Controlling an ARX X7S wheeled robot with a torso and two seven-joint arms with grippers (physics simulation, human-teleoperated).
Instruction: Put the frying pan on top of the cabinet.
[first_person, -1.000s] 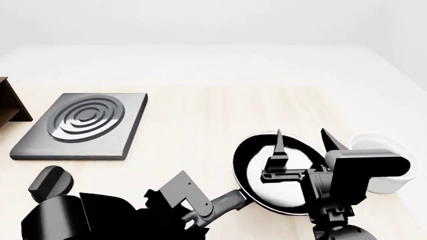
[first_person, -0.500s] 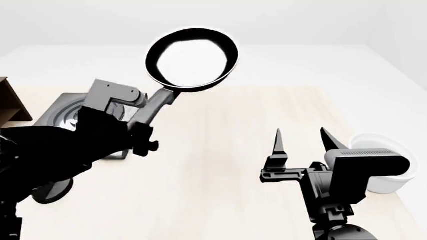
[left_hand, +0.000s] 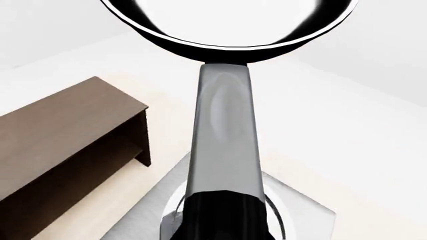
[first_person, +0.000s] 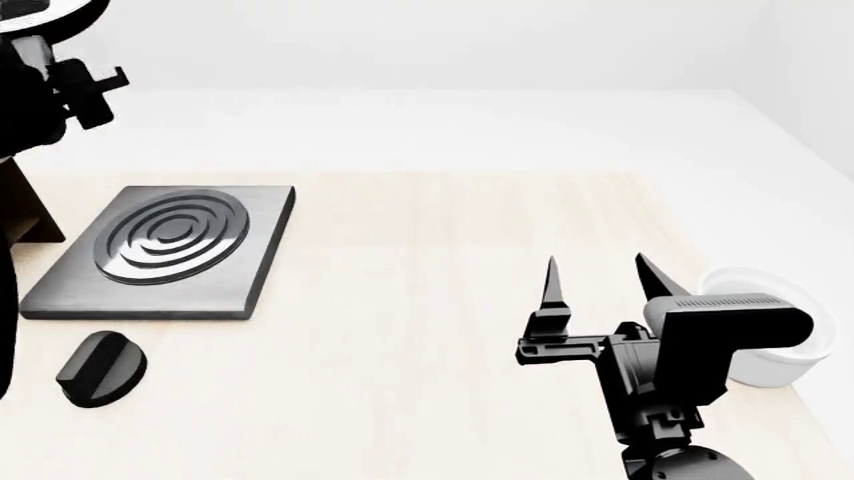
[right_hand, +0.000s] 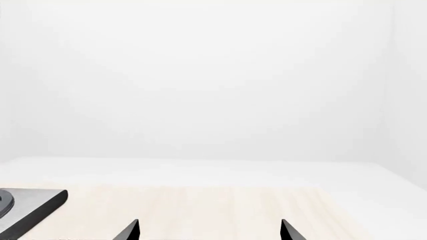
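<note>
The frying pan (left_hand: 227, 20) fills the top of the left wrist view, its long handle (left_hand: 223, 125) running down to my left gripper. In the head view only its edge (first_person: 47, 8) shows at the top left corner. My left gripper (first_person: 60, 85) is shut on the handle and holds the pan high in the air. The dark brown cabinet (left_hand: 60, 130) lies below and to one side of the pan; the head view shows only a sliver of it (first_person: 20, 215). My right gripper (first_person: 601, 268) is open and empty, and it also shows in the right wrist view (right_hand: 209, 227).
A square grey burner plate with rings (first_person: 167, 250) lies on the table beside the cabinet, under the held handle (left_hand: 153, 200). A black knob (first_person: 100, 368) sits in front of it. A white bowl (first_person: 767, 350) stands by my right gripper at the table's right edge.
My left gripper has lifted the pan off the table and swung it up and left, almost out of the head view. The right arm has not moved.
</note>
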